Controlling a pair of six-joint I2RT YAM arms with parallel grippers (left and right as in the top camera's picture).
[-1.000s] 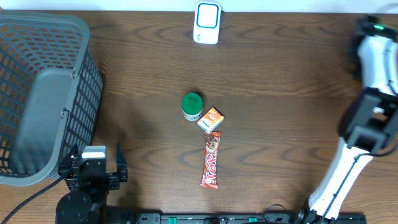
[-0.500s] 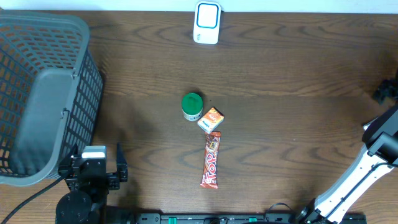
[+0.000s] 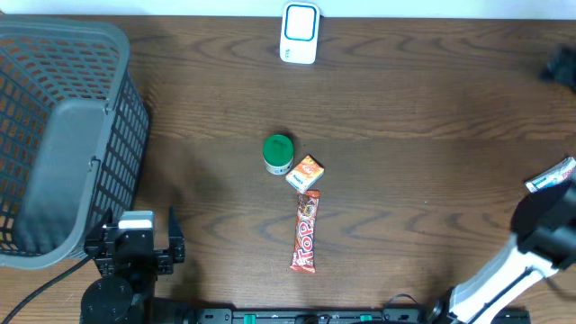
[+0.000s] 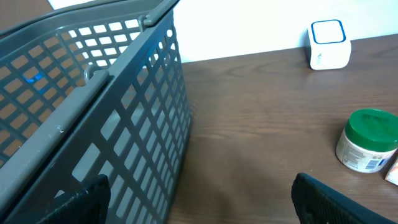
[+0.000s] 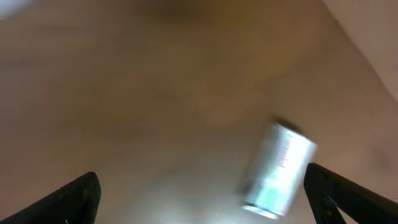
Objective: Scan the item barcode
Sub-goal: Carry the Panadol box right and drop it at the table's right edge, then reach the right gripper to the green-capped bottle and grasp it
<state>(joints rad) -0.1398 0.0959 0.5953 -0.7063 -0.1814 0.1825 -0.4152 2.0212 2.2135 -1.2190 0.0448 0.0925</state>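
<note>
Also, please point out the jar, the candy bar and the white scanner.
jar (image 3: pixel 277 148), overhead view, on its green lid.
candy bar (image 3: pixel 306 236), overhead view, middle of the wrapper.
white scanner (image 3: pixel 300 29), overhead view, on its top face.

1. The white scanner (image 3: pixel 300 32) has a blue square and sits at the far edge.
2. The green-lidded jar (image 3: pixel 277 153), small orange box (image 3: pixel 305 173) and red candy bar (image 3: pixel 306 232) sit close together in the middle.
3. The small white box (image 3: pixel 551 175) lies far right.

I take the green-lidded jar (image 3: pixel 278 153) as my mark: orange packet (image 3: pixel 305 173) just beside it lower-right, candy bar (image 3: pixel 307 232) below, white scanner (image 3: pixel 300 33) well above, basket (image 3: pixel 72 36) far left.
</note>
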